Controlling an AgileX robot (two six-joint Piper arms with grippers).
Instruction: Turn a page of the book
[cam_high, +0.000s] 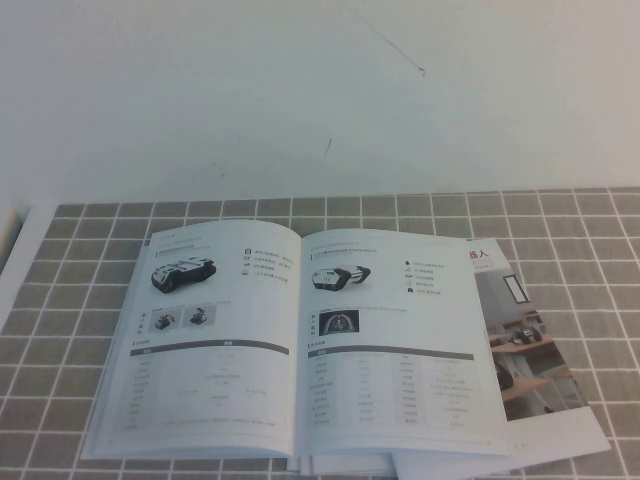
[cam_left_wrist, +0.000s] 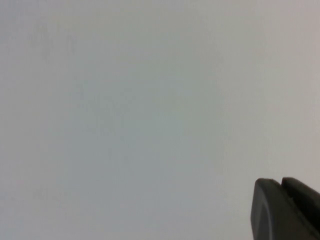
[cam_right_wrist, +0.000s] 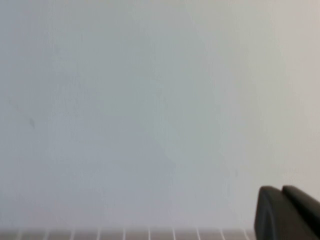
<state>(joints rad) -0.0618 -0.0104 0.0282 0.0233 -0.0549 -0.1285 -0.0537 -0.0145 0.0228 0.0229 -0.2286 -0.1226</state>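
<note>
facing wall: left pincer (cam_left_wrist: 286, 212), right pincer (cam_right_wrist: 287, 214)

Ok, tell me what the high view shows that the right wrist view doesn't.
Only the high view shows the book, lying open and flat on the grey tiled mat, with a brochure tucked under its right side. No arm appears there.

Only the right wrist view shows the right gripper, its jaws closed, facing the white wall.

Both show the wall and the mat's far edge.
</note>
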